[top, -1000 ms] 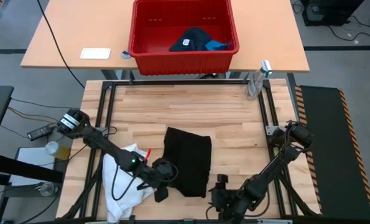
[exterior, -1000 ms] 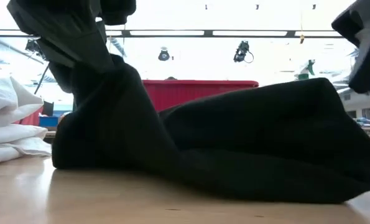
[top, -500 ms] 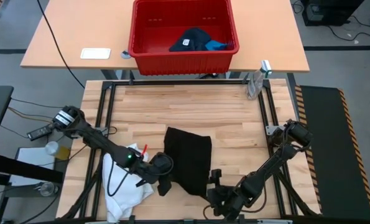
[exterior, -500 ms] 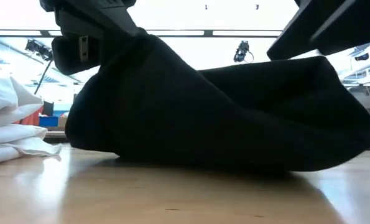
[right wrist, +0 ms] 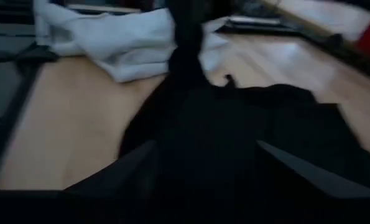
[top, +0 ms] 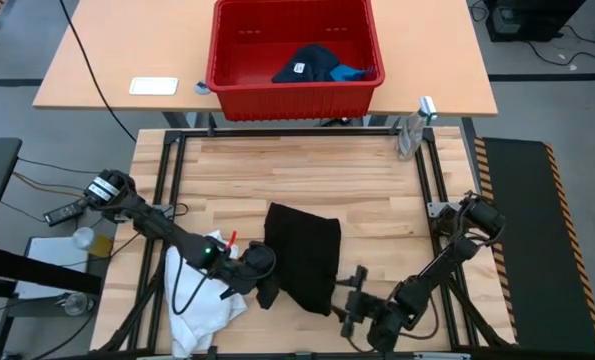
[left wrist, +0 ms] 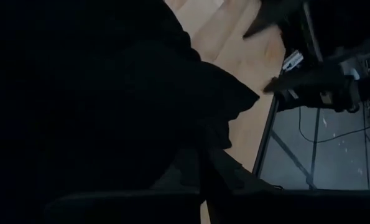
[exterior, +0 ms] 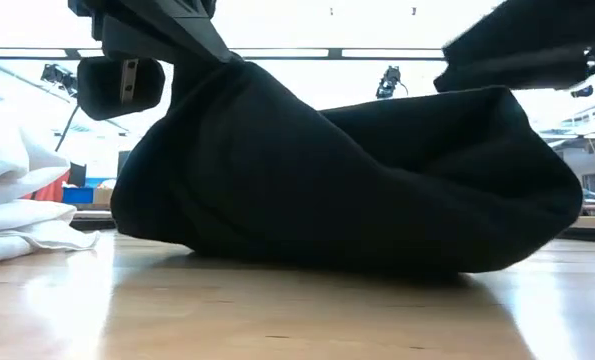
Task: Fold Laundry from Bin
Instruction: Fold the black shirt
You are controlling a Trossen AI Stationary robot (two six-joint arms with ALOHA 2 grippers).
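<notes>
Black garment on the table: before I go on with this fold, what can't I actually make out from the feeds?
- Left gripper hold on the black garment: the cloth fills the left wrist view and hides the fingertips.
- Right gripper: blurred in the low view; its open fingers show no contact with the cloth.
- White garment: partly under the left arm in the high view, cut off in the low view.
- Bin laundry: too small to count.

You can count four clothes: one black (top: 305, 255), one white (top: 199, 290), one navy (top: 307, 64), one blue (top: 351, 72). One red bin (top: 227, 85), two arms.
</notes>
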